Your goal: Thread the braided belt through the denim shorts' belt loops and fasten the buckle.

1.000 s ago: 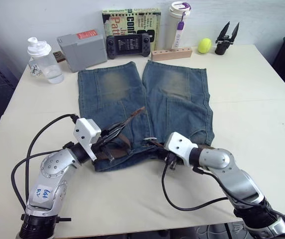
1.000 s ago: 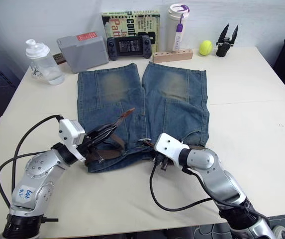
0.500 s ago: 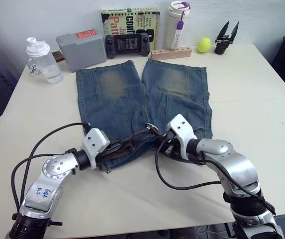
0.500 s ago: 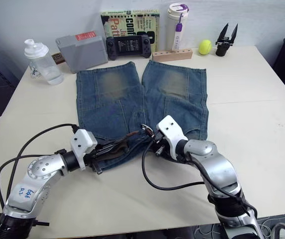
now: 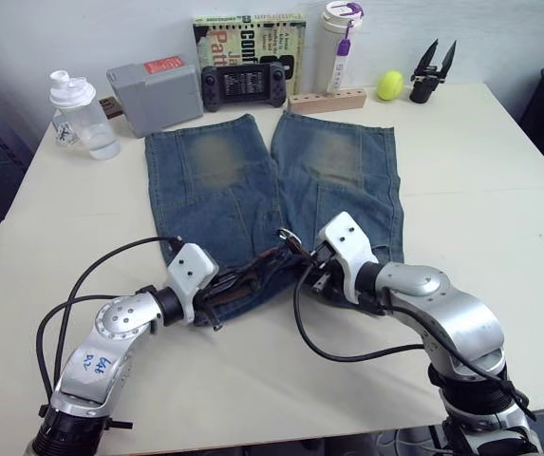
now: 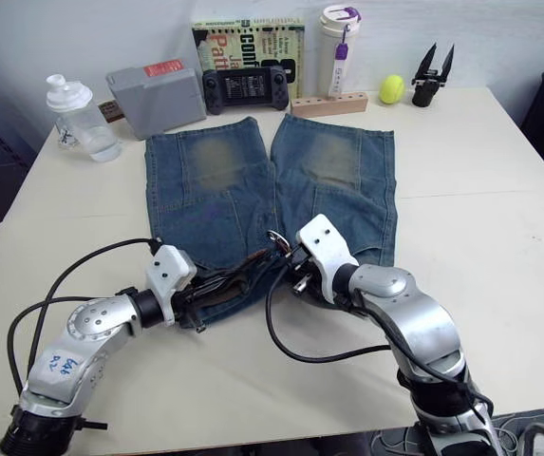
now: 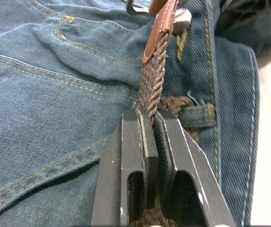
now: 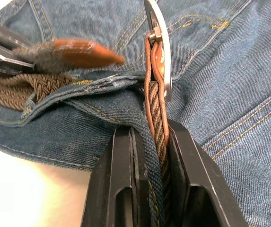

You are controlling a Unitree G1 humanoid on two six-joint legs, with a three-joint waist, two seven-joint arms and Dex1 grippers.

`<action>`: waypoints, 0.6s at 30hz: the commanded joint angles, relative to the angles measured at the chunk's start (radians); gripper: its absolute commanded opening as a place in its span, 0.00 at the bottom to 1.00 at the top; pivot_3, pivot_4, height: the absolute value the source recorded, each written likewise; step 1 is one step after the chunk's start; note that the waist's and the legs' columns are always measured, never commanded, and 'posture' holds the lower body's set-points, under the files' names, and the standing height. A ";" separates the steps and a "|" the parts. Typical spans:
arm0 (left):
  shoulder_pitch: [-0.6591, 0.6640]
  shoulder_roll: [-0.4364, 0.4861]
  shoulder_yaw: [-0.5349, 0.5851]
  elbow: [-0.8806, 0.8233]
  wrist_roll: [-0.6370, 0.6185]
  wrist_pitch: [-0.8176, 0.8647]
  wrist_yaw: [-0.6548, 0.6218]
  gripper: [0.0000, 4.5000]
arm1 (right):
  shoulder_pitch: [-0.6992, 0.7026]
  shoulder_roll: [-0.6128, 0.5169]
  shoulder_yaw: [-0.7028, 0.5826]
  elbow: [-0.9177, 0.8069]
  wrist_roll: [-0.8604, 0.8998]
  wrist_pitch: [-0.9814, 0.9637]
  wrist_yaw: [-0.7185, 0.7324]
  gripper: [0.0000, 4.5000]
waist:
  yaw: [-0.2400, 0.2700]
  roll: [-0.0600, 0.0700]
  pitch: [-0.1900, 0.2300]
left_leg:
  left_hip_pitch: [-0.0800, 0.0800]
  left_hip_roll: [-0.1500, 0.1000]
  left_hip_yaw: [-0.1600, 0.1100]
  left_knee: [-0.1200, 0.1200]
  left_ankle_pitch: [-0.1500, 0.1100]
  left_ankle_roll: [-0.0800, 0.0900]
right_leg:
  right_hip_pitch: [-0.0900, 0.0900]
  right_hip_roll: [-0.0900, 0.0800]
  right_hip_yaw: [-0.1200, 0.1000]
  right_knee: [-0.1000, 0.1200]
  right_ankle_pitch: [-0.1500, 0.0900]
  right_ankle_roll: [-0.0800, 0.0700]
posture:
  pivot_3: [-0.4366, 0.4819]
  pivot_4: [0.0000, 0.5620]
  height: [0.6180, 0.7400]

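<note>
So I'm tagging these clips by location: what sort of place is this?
Probably an indoor lab or office test bench: a plain pale table against a bare wall, with assorted props along its back edge, such as a handheld game console, a tennis ball and a spare black pincer.

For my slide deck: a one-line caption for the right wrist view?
Right gripper clamps the braided belt just behind its buckle, over the denim shorts.
</note>
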 commanded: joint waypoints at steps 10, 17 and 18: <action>-0.015 -0.025 0.001 0.017 -0.007 0.018 0.001 0.00 | 0.001 -0.036 0.025 -0.059 0.034 -0.044 -0.004 0.05 | 0.000 0.000 0.000 | 0.000 0.000 0.000 0.000 0.000 0.000 | 0.000 0.000 0.000 0.000 0.000 0.000 | 0.48 0.27 0.88; -0.010 -0.031 0.006 0.013 -0.009 0.029 0.004 0.00 | 0.004 -0.033 0.018 -0.056 0.041 -0.038 -0.010 0.05 | 0.000 0.000 0.000 | 0.000 0.000 0.000 0.000 0.000 0.000 | 0.000 0.000 0.000 0.000 0.000 0.000 | 0.48 0.27 0.88; -0.011 -0.031 0.006 0.013 -0.009 0.030 0.005 0.00 | 0.002 -0.029 0.015 -0.055 0.043 -0.035 -0.012 0.05 | 0.000 0.000 0.000 | 0.000 0.000 0.000 0.000 0.000 0.000 | 0.000 0.000 0.000 0.000 0.000 0.000 | 0.48 0.27 0.88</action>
